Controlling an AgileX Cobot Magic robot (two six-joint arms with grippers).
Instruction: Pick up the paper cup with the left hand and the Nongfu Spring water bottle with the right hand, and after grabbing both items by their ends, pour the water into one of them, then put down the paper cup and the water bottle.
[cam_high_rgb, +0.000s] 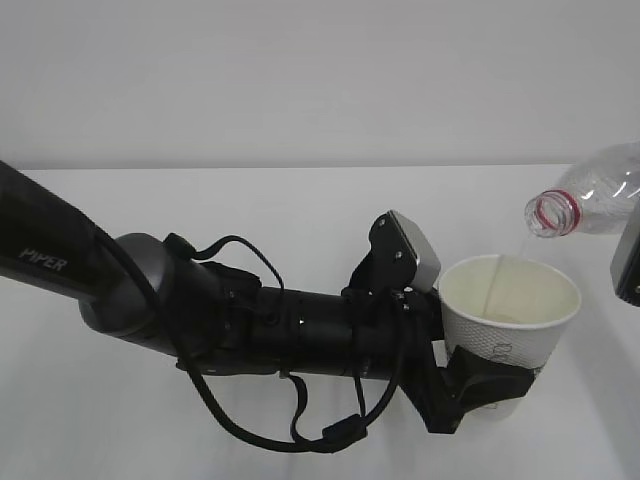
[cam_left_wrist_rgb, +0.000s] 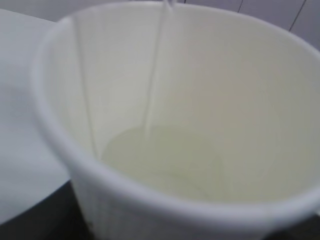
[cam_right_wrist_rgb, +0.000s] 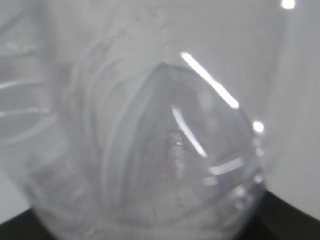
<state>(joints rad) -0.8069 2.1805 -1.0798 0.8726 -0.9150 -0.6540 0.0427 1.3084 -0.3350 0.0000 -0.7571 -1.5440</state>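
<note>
Nearest the exterior camera, the left hand (cam_high_rgb: 480, 385) reaches in on a thick black arm (cam_high_rgb: 120, 285) marked "PIPER", with loops of black cable (cam_high_rgb: 300, 430) hanging beneath it and a grey-topped module (cam_high_rgb: 415, 250) standing just left of the cup's rim. Its black fingers are clamped around the lower part of the paper cup (cam_high_rgb: 510, 330), which is held upright over the white table (cam_high_rgb: 250, 200). Grey lettering shows faintly on the cup's side above the fingers.

From the left wrist view the paper cup (cam_left_wrist_rgb: 280, 125) fills almost the whole picture, its rolled rim close to the lens and its cream inside plain to see. A pale pool of the water (cam_left_wrist_rgb: 165, 160) lies on the cup's bottom, and a thin stream runs down to it from above the far rim.

Above and to the right of the cup, the Nongfu Spring water bottle (cam_high_rgb: 590, 200) is tipped with its uncapped mouth and red neck ring pointing down towards the cup's far rim. The water (cam_high_rgb: 497, 280) falls from the mouth in a fine thread into the cup.

Right of the cup, only a dark corner of the right hand (cam_high_rgb: 626, 265) shows at the picture's edge. In the right wrist view the bottle (cam_right_wrist_rgb: 165, 150) sits blurred against the lens, so the hand seems closed on it, though its fingers are not clearly seen.
</note>
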